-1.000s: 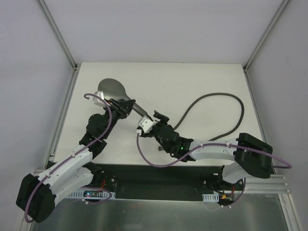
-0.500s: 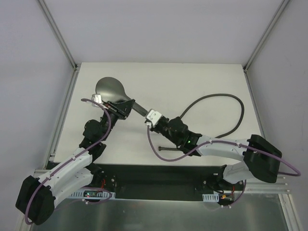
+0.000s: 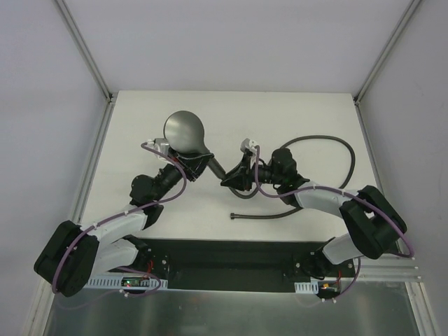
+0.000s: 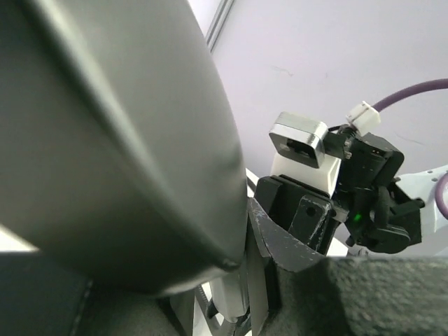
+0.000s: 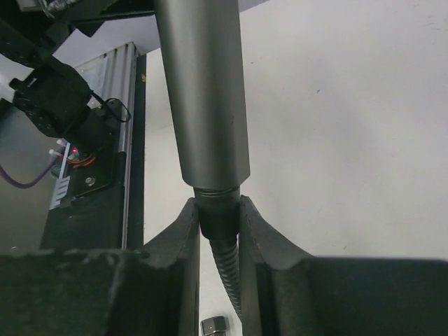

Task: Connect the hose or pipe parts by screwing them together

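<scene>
The shower head (image 3: pixel 184 131) is held up over the middle of the white table (image 3: pixel 294 112), its round grey face toward the far side and its tapered handle slanting down and to the right. The left gripper (image 3: pixel 196 166) is clamped tight around the upper part of that handle, just below the face. In the left wrist view the head's grey body (image 4: pixel 119 140) fills most of the picture, so the fingers' contact itself is hidden there.

The right gripper (image 3: pixel 231 177) meets the handle's lower tip from the right. Its wrist view shows its 2 fingers (image 5: pixel 185 224) pinched on the end fitting (image 5: pixel 218 210) of the hose (image 3: pixel 325 138), with the fitting pressed straight against the bottom of the handle (image 5: pixel 203 91) and in line with it. A narrow dark seam shows where fitting and handle meet. From this angle it is hard to say whether the threads have caught or the 2 parts only touch. Below the fitting, the ribbed hose (image 5: pixel 227 273) passes down between the fingers.

In the top view the hose curves away to the right in 1 wide loop, swings back along the right forearm, and lies flat on the table. Its free end (image 3: pixel 234 215) rests near the front edge, a little in front of and below the right gripper, and appears as a small metal nut (image 5: pixel 213 325) at the bottom of the right wrist view.
</scene>
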Robot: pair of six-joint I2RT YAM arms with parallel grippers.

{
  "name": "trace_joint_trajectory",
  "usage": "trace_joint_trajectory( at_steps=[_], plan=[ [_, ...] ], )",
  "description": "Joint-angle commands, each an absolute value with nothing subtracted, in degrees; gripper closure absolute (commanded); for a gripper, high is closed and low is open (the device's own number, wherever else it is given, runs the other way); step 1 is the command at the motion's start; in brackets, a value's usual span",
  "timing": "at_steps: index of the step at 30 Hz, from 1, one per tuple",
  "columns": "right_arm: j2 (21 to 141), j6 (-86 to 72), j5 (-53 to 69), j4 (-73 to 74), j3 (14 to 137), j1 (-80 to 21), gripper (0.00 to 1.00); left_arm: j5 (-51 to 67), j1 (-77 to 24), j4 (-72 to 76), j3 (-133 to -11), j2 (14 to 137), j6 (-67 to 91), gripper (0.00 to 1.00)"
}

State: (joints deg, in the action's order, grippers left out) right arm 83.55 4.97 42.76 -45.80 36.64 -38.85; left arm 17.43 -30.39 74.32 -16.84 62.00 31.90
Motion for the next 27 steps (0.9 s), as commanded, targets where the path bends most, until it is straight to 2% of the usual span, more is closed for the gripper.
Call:
trace_joint_trajectory(
  at_steps=[1,2,4,5,8,9,15,18,27],
  plan=[
    [82.5,-6.3,50.0,-60.1,35.6,-36.5,0.80,20.7,-30.8,82.7,-19.4,62.1,23.8,1.00],
    [81.3,-5.7,48.5,-59.7,34.8,-36.5,0.61,19.7,-30.8,80.2,-20.8,61.4,23.7,1.00],
    [79.6,-3.4,43.4,-57.3,32.7,-37.3,0.51,15.6,-30.9,73.8,-21.9,60.4,23.6,1.00],
    [77.5,-1.9,41.0,-55.9,32.0,-38.0,0.35,14.0,-30.9,73.1,-21.9,59.5,23.6,1.00],
    [72.1,10.2,26.1,-46.5,30.6,-44.8,0.18,9.5,-30.9,68.9,-22.7,57.8,25.3,1.00],
    [71.0,13.1,17.3,-43.9,30.8,-46.7,0.15,9.2,-30.9,66.7,-23.2,57.3,25.8,1.00],
    [69.0,27.0,-14.5,-40.4,31.8,-58.5,0.08,2.1,-30.9,53.3,-26.4,52.8,32.1,1.00],
    [72.0,32.5,-23.3,-40.8,34.5,-62.3,0.08,0.4,-31.0,49.1,-27.2,50.9,35.1,1.00],
    [80.4,44.2,-34.5,-48.9,40.2,-69.0,0.21,-3.2,-31.1,35.6,-31.6,46.8,40.8,1.00]
  ],
)
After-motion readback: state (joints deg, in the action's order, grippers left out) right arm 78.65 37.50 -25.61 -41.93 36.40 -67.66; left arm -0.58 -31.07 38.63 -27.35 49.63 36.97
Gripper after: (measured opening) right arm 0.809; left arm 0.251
